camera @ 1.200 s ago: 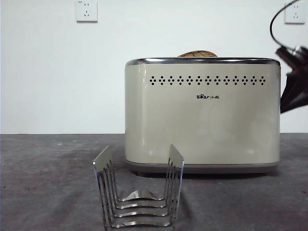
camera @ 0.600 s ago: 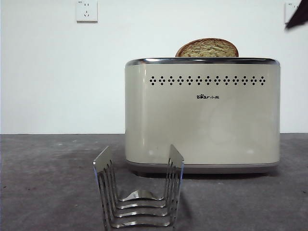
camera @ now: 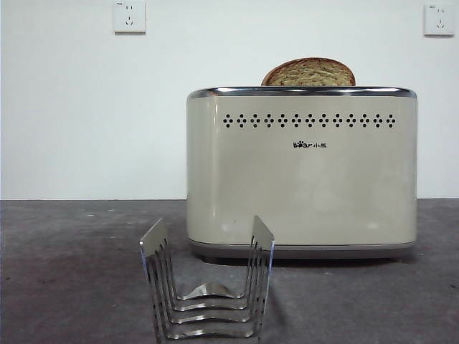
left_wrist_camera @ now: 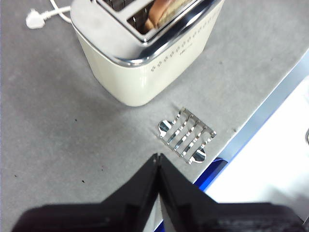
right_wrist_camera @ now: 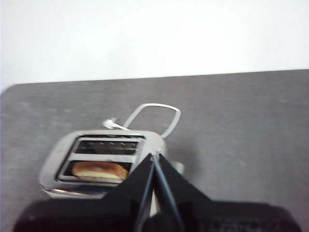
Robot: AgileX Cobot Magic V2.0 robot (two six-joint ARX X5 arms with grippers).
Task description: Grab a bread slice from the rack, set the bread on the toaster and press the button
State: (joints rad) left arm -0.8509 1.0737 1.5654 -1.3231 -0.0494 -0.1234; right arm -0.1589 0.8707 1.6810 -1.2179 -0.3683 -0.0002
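On a grey table (camera: 72,272) before a white wall, the slice of bread (camera: 310,72) is seen risen in the toaster (camera: 301,172). Both the left gripper (left_wrist_camera: 158,162) and the right gripper (right_wrist_camera: 154,159) are held closed, empty. The bread is judged light and crumbly, best taken by its crust.

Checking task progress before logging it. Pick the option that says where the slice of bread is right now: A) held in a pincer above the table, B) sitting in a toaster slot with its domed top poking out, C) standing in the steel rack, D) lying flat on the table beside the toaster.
B: the slice of bread rises above the chrome rim of the toaster, while the rack in front holds nothing.
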